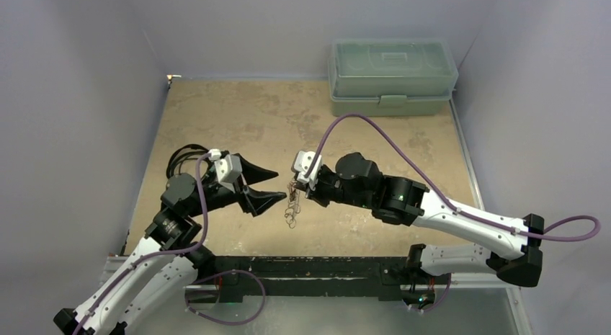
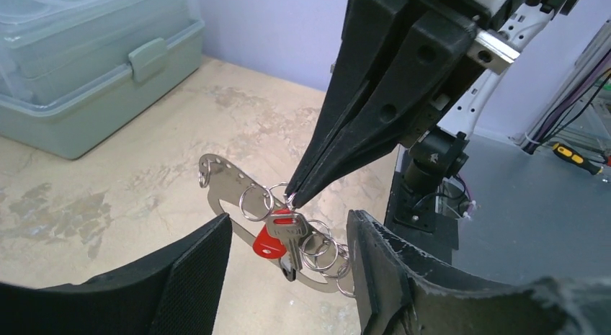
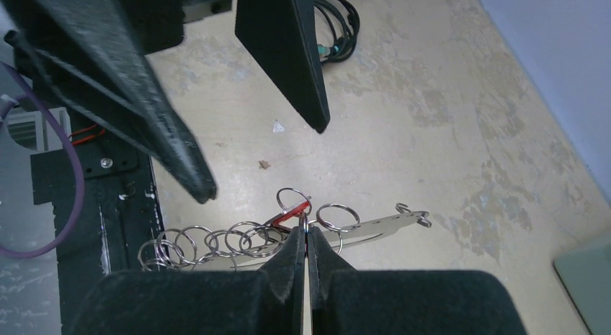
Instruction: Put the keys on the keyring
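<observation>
Fingers [image 1: 256,169] agape, left gripper [image 1: 281,185] (facing keyring [image 1: 291,208])

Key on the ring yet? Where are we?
Done: key appears to hang from a ring of the keyring, off the table. In hand: right claw shut on that ring, holding the bunch up; left claw open beside the key, not touching. Left: confirm it is fully threaded, then set the keyring down.

right hand [image 1: 300,188] pinches the keyring [image 1: 290,209] (dangling), left hand [image 1: 280,185] gaping just beside.
</observation>
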Tool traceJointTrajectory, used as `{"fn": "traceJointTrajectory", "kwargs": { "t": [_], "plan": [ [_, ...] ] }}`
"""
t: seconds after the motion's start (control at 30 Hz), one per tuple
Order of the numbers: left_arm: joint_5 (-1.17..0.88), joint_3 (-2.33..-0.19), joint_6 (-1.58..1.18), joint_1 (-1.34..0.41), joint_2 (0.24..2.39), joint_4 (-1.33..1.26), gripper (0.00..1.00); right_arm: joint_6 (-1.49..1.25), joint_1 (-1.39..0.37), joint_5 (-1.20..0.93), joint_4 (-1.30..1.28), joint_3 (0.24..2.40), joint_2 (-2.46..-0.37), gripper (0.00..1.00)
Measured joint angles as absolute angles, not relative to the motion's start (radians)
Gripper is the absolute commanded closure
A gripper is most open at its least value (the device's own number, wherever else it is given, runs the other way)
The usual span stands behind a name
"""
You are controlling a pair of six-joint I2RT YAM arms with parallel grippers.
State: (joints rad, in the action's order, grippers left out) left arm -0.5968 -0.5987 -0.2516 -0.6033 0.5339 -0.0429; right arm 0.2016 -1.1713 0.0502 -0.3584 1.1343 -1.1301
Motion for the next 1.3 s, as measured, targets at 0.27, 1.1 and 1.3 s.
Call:
{"fn": "traceJointTrajectory", "kwargs": {
  "t": [0.27,1.1,1.3],
  "plan": [
    [-0.656,-0.599,-0.301,-0.603,0.606,-0.047,0.57,0.249,-1.171,0.023,-0.297,1.071,-1.094,1.0],
    [-0.628,-0.605,-0.358,-0.604,0.667,-0.036,1.0,0.302,-1.173,-0.005,-0.189,0.979,-1.057,1.0],
    [-0.628,-0.614,-0.358,-0.604,0.662,-0.036,1.0,0.307,-1.173,-0.019,-0.168,0.968,-1.029,1.0]
  ]
}}
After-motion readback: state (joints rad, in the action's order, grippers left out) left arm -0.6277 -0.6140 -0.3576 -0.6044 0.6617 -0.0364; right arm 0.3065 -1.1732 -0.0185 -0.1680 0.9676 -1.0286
